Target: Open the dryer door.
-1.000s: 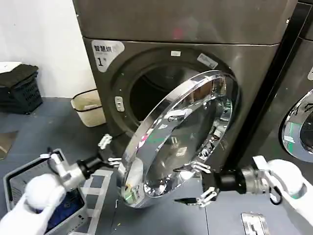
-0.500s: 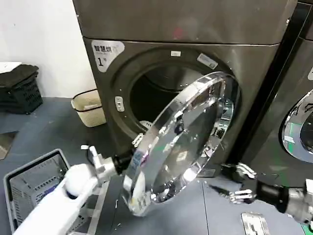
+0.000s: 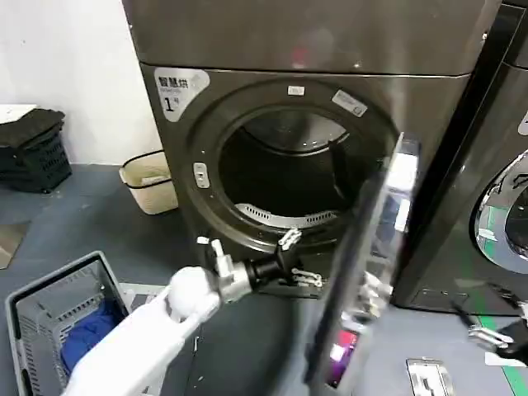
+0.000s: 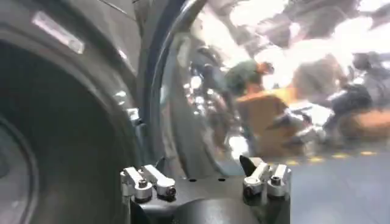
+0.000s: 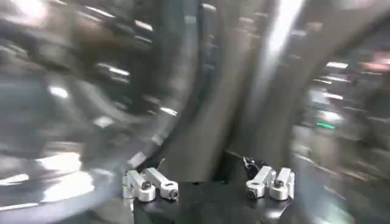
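Grey floor, white wall at left; plastic basket (image 3: 49, 309) with blue cloth at lower left, beige bin (image 3: 148, 180) by wall. Left gripper (image 3: 299, 257) in front of drum opening's lower rim, fingers spread wide, holding nothing. Dryer door (image 3: 375, 264) swung wide open, seen edge-on, hinged at right side of machine marked "1". Right gripper (image 3: 487, 318) low at far right, fingers apart, empty, well clear of door.
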